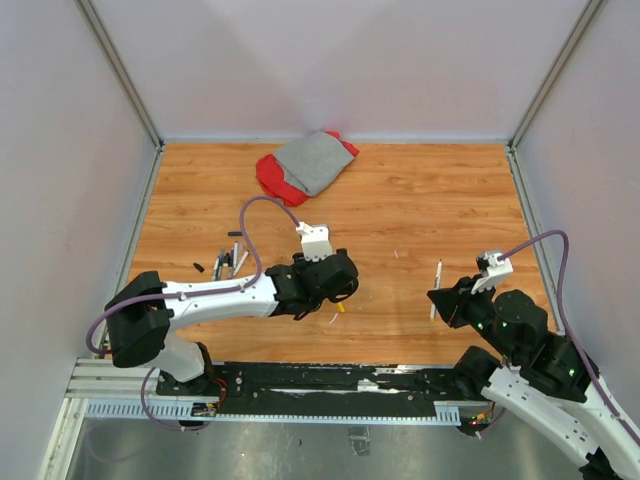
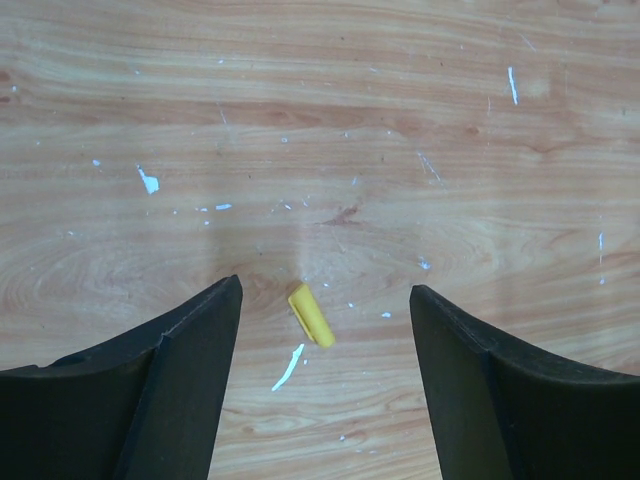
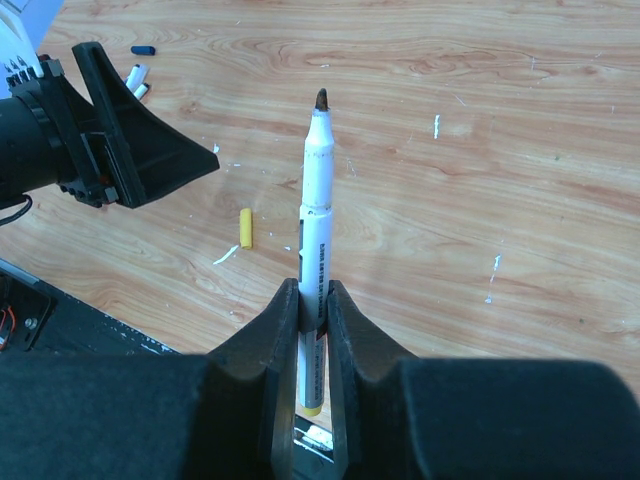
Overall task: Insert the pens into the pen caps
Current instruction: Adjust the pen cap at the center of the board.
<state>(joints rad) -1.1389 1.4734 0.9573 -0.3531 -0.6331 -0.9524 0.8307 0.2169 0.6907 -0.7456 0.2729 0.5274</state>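
My left gripper (image 1: 343, 288) is open and hovers low over a yellow-orange pen cap (image 1: 341, 309) lying on the wooden table. In the left wrist view the cap (image 2: 311, 315) lies between the spread fingers (image 2: 200, 340), touching neither. My right gripper (image 1: 438, 301) is shut on a white-barrelled pen (image 1: 437, 280) and holds it above the table. In the right wrist view the pen (image 3: 315, 200) points away with a dark tip and a yellow end behind the jaws; the cap (image 3: 245, 228) lies to its left. Several more pens (image 1: 233, 262) lie at the left.
A dark cap (image 1: 198, 266) lies left of the pen cluster. A red and grey cloth (image 1: 305, 165) lies at the back. A white scrap (image 2: 288, 368) lies by the yellow cap. Grey walls enclose the table (image 1: 420, 200) on three sides.
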